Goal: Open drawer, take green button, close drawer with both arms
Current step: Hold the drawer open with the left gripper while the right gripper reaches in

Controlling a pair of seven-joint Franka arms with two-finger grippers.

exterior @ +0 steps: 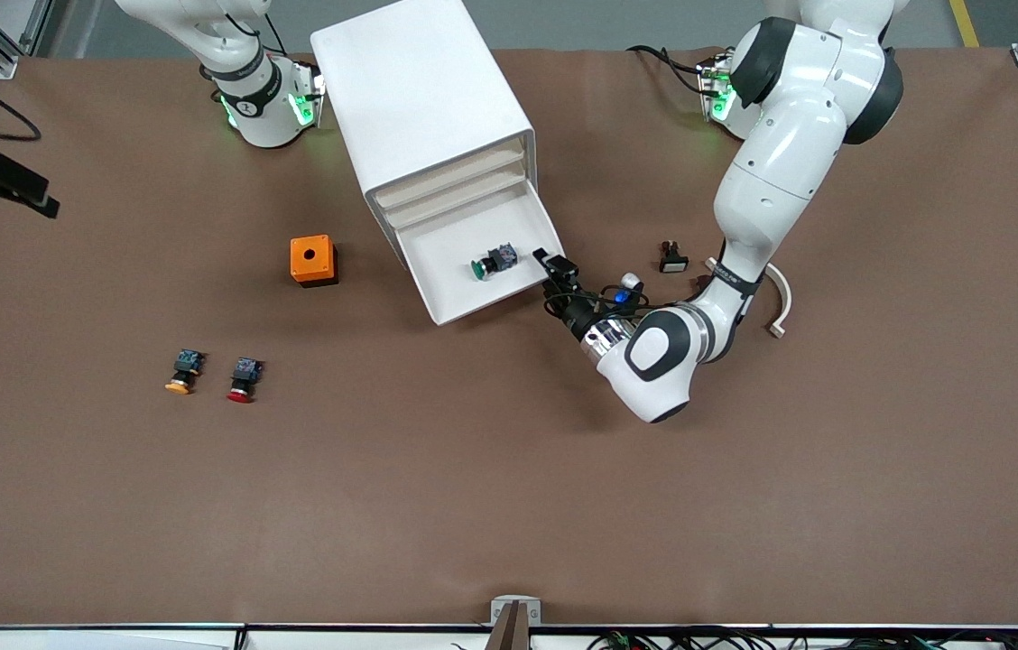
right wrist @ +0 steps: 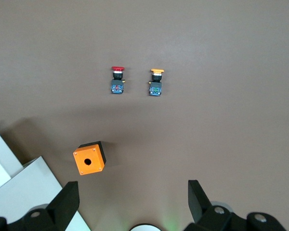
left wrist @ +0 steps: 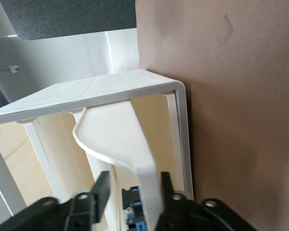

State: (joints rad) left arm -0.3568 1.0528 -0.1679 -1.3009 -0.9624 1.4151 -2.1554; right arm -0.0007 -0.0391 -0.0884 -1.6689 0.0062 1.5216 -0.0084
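Observation:
The white cabinet (exterior: 419, 99) stands at the middle of the table's robot side. Its lowest drawer (exterior: 450, 244) is pulled out toward the front camera. The green-capped button (exterior: 491, 263) lies on its side in the drawer. My left gripper (exterior: 554, 271) is at the drawer's front corner. In the left wrist view it (left wrist: 133, 190) is open around the drawer's curved white handle (left wrist: 130, 139); one finger touches the handle, the other stands apart. The button's black-blue body (left wrist: 135, 215) shows between the fingers. My right gripper (right wrist: 132, 192) is open and empty, high over the table, at the left edge of the front view.
An orange box with a hole (exterior: 313, 260) stands beside the cabinet toward the right arm's end. An orange-capped button (exterior: 184, 371) and a red-capped button (exterior: 244, 379) lie nearer the front camera. A small black part (exterior: 673, 259) and a curved white piece (exterior: 780, 307) lie by the left arm.

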